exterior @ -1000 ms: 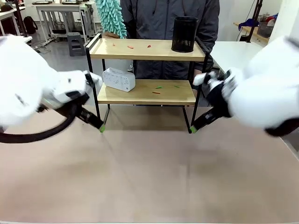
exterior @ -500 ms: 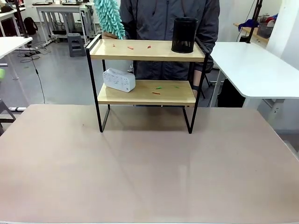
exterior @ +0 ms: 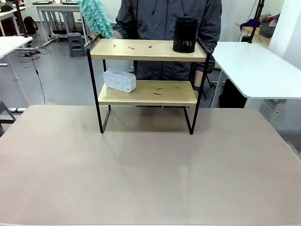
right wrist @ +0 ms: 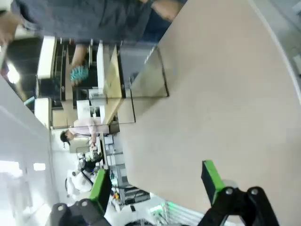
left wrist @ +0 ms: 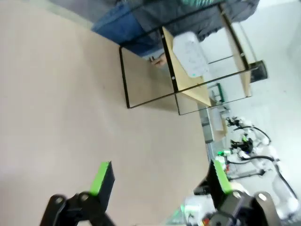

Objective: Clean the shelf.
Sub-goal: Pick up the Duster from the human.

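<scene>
Toward the far middle of the tan bench (exterior: 150, 174) stands the shelf (exterior: 141, 54), upright on its four thin black legs, its two light wooden boards level and facing the camera. On the top board, near its right end, sits a black mesh cup (exterior: 185, 34), and a few small red scraps (exterior: 131, 47) lie scattered to the left of it. On the lower board a white boxy device (exterior: 119, 80) rests at the left end, with a green scrap (exterior: 160, 88) and a red scrap (exterior: 156, 93) lying near the middle. Just behind the shelf stands a person in a dark grey jacket (exterior: 164, 19), holding a teal fluffy duster (exterior: 95, 16) tilted up and to the left above the top board's left corner; whether the duster touches the board cannot be told. From the left wrist camera, the robot's left hand (left wrist: 160, 176) hangs over bare bench well short of the shelf, its green-padded fingers spread wide with nothing between them. From the right wrist camera, the robot's right hand (right wrist: 156, 183) is likewise released, fingers wide apart over bare bench and grasping nothing, with the shelf well away across the surface.
</scene>
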Available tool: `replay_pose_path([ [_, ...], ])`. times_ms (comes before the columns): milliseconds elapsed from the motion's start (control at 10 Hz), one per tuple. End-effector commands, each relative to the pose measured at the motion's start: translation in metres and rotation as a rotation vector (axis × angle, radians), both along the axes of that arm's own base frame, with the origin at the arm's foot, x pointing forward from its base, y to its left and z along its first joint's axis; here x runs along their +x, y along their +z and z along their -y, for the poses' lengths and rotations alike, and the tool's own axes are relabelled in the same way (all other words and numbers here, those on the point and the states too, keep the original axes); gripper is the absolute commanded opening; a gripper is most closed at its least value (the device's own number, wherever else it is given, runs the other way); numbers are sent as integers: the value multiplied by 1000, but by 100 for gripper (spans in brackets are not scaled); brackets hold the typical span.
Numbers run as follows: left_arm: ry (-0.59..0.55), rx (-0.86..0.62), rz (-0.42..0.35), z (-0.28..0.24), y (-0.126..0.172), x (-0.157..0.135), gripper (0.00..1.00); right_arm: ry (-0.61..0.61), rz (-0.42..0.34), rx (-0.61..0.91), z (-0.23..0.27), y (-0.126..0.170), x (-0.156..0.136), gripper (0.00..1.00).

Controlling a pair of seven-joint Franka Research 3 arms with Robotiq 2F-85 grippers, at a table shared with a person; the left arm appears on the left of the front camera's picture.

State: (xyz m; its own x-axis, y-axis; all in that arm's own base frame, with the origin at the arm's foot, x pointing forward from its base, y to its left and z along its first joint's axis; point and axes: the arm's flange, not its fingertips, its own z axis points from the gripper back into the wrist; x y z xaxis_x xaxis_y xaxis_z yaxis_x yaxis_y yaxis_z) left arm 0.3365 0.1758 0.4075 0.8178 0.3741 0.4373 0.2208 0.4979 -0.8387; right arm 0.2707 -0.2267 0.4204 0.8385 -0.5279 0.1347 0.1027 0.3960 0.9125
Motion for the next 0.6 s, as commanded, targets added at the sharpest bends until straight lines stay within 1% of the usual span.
replay_pose_path([
  [0, -41, -6, 97, -7, 38, -26, 100, 78, 53, -33, -6, 25, -21, 100],
  [400, -41, -6, 97, -7, 38, -26, 100, 78, 53, -33, -6, 25, -21, 100],
  [500, -42, -2, 67, -8, 43, -28, 100, 78, 53, -33, -6, 25, -21, 100],
])
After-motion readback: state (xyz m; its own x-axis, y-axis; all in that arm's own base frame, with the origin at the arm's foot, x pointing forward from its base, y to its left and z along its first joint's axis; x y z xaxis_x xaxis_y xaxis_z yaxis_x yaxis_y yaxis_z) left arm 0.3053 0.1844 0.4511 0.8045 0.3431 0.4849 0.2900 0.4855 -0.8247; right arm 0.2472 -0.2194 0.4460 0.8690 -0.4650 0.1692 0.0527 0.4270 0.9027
